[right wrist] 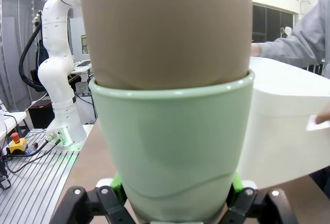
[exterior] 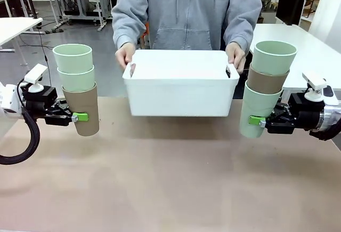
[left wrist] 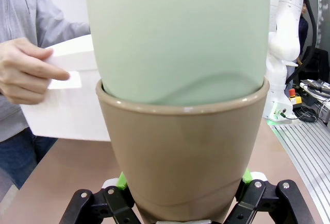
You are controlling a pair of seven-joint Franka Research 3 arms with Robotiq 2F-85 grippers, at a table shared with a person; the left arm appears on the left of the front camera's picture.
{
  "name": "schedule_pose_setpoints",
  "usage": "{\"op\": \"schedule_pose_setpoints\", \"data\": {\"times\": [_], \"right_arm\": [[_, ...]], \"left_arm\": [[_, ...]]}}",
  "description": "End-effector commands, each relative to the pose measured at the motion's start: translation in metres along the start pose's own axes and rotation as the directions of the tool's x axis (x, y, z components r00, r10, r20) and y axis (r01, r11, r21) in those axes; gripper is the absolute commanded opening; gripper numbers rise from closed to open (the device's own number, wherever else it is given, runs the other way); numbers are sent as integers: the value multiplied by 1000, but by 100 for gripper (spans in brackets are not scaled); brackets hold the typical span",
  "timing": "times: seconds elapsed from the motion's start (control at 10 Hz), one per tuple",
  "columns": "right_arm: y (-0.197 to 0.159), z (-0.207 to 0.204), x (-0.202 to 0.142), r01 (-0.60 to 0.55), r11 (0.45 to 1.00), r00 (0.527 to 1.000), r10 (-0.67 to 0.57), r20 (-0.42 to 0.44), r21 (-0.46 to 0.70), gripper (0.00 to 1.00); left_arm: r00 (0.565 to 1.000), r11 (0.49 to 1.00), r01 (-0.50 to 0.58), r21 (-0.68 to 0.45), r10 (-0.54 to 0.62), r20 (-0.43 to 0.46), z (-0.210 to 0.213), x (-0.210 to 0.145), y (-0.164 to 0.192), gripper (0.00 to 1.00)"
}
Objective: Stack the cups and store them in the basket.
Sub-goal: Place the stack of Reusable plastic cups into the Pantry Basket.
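Near the bench's left edge, the left gripper (exterior: pixel 84 117) pinches a tan cup (exterior: pixel 85 106) with two mint cups (exterior: pixel 74 66) nested in it. At the middle of the far edge, a person's hands (exterior: pixel 125 56) grip the white basket (exterior: pixel 181 90); I can't see inside it. Near the right edge, the right gripper (exterior: pixel 254 120) pinches the bottom mint cup (exterior: pixel 257 106) of a mint-tan-mint stack (exterior: pixel 268 74).

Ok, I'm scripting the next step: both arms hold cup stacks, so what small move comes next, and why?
Probably swing the left gripper, carrying the left stack, inward over the white basket. Both stacks are three cups deep, the right gripper grips the right stack likewise, and the person's hands hold the basket between the arms, seemingly ready to receive.
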State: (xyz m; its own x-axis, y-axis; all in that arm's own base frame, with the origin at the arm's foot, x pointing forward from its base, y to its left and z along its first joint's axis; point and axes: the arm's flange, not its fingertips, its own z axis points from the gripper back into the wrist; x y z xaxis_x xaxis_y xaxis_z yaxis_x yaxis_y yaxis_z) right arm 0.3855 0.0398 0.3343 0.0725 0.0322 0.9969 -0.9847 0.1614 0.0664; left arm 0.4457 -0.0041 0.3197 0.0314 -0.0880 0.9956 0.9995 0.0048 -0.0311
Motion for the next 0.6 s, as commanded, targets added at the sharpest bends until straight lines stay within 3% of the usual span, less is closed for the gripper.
{"op": "schedule_pose_setpoints", "data": {"times": [0.0,0.5], "right_arm": [[0,0,4,-9,1000,1000,9,4,1,84],[0,0,4,-9,1000,1000,9,4,1,84]], "left_arm": [[1000,1000,13,-4,-13,7,0,6,1,85],[1000,1000,13,-4,-13,7,0,6,1,85]]}}
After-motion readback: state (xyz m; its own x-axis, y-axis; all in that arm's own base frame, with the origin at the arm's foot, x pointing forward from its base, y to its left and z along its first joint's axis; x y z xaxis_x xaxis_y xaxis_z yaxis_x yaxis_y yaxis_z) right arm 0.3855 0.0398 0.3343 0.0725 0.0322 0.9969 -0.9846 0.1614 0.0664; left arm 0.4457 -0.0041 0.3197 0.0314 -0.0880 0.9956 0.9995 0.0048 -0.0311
